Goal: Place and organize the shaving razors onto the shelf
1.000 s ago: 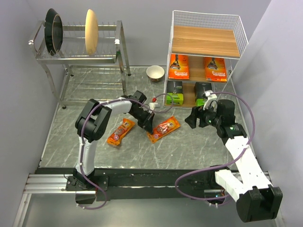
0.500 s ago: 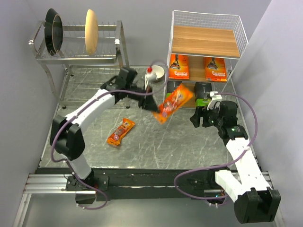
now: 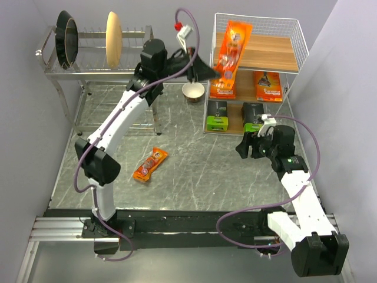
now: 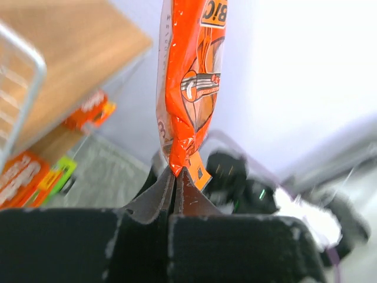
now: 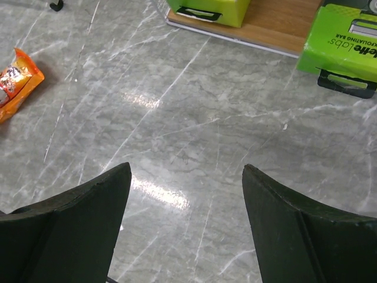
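My left gripper (image 3: 207,71) is shut on the end of a narrow orange blister pack (image 3: 231,47), held high at the left edge of the shelf's top board (image 3: 265,52); the left wrist view shows the pack (image 4: 189,82) pinched between my fingertips (image 4: 175,177). The second narrow orange blister pack (image 3: 149,164) lies on the table. Two flat orange cards (image 3: 222,83) (image 3: 267,85) stand on the middle board. Two dark grey boxes with lime-green ends (image 3: 217,114) (image 3: 252,116) sit on the bottom board. My right gripper (image 3: 247,147) is open and empty above the table (image 5: 185,171).
A steel dish rack (image 3: 100,65) with plates stands at the back left. A small bowl (image 3: 193,91) sits between the rack and the shelf. The shelf's white wire rim (image 3: 257,19) rises around the top board. Grey walls close in left and right.
My left gripper has lifted the blister pack from low over the table up and back to the shelf's top level. The right arm has barely moved.
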Robot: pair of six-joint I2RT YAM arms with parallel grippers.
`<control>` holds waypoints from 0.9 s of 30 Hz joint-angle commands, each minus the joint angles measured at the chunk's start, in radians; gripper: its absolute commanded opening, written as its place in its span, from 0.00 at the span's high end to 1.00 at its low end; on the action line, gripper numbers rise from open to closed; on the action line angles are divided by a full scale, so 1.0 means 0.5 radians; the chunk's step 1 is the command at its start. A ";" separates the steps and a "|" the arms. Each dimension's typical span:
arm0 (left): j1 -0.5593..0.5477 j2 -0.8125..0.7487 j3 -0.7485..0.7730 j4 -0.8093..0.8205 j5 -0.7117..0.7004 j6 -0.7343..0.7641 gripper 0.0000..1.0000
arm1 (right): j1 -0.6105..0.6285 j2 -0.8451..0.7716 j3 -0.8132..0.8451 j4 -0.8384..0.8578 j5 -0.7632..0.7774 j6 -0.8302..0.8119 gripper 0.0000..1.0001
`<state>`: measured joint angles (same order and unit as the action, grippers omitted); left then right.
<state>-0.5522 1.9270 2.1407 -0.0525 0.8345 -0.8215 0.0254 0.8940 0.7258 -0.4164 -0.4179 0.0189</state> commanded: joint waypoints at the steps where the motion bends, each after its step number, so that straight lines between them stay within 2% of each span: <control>1: -0.052 0.064 0.229 0.089 -0.395 -0.415 0.99 | -0.011 -0.036 0.061 -0.023 -0.023 0.033 0.17; 3: -0.064 0.106 0.287 0.188 -0.399 -0.458 0.99 | -0.017 -0.030 0.055 -0.011 -0.023 0.045 0.17; 7: -0.071 0.186 0.428 0.111 -0.518 -0.498 0.99 | -0.026 -0.015 0.040 0.056 -0.039 0.088 0.18; 11: -0.058 0.226 0.492 0.047 -0.607 -0.538 0.93 | -0.032 0.013 0.046 0.078 -0.048 0.103 0.17; 15: -0.055 0.232 0.465 0.028 -0.626 -0.560 0.92 | -0.035 0.013 0.037 0.084 -0.048 0.103 0.17; 16: -0.055 0.239 0.462 0.019 -0.629 -0.557 0.96 | -0.038 0.013 0.030 0.087 -0.051 0.109 0.17; 27: -0.068 0.193 0.293 -0.094 -0.626 -0.535 0.97 | -0.038 -0.005 -0.034 0.145 -0.063 0.149 0.17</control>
<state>-0.5793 2.0575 2.3146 -0.0875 0.5419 -1.0794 0.0124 0.9020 0.7208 -0.3992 -0.4389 0.0784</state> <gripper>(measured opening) 0.041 0.827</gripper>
